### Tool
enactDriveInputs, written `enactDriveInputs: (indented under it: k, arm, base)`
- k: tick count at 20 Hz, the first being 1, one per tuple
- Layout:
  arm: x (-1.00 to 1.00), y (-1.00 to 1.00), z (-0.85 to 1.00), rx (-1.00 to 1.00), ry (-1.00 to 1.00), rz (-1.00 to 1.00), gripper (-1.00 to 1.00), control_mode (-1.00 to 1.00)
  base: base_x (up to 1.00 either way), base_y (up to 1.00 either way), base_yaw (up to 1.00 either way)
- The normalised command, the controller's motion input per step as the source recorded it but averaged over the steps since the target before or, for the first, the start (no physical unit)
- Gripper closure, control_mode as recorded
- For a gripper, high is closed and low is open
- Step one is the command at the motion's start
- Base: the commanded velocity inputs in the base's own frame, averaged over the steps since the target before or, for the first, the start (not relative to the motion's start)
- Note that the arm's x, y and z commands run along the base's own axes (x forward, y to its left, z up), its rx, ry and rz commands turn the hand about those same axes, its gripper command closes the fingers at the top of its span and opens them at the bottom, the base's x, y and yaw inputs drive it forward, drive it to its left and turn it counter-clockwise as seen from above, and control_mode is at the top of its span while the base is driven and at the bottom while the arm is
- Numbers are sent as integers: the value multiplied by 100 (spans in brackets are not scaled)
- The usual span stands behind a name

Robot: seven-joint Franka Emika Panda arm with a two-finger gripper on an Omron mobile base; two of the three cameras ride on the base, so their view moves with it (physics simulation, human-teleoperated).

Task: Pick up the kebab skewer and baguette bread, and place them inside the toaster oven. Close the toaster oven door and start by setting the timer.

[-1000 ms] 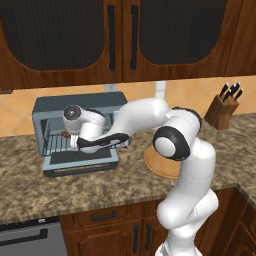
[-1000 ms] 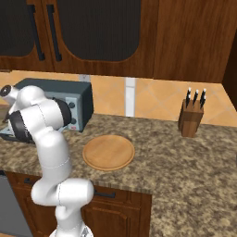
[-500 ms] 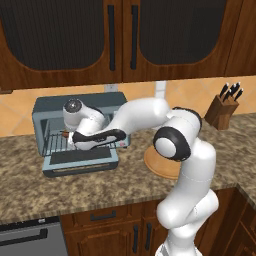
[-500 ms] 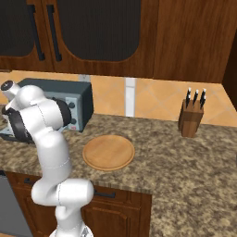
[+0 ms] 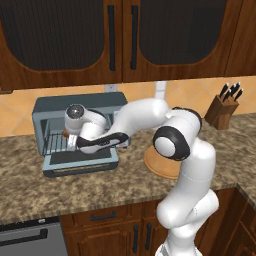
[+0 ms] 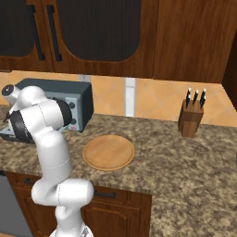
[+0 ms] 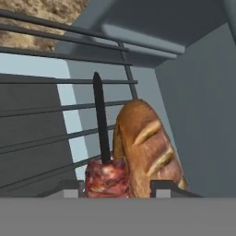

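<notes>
Seemingly ajar pincer astride kebab skewer

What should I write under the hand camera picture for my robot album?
Kebab skewer and baguette bread lying side by side on the toaster oven rack.

No text, label, brand, number or sign can be read in any of the views. The toaster oven has round knobs on its side panel, seen in the right base view, but no markings around them are legible. The knife block and the round wooden board carry no lettering, and the cabinet doors above the worktop are plain.
</notes>
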Motion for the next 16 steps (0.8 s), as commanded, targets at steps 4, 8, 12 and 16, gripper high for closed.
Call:
enactDriveInputs:
  k: [4,8,12,16]
  arm:
    - [0,0,0,0,0,0,-100,-100]
    - [0,0,7,0,1,0,-100,-100]
    - [-8,0,54,0,10,0,-100,-100]
    - [-2,-5,63,6,13,-1,-100,-100]
  base:
    - [0,0,0]
    - [0,0,0]
    - [0,0,0]
    - [0,0,0]
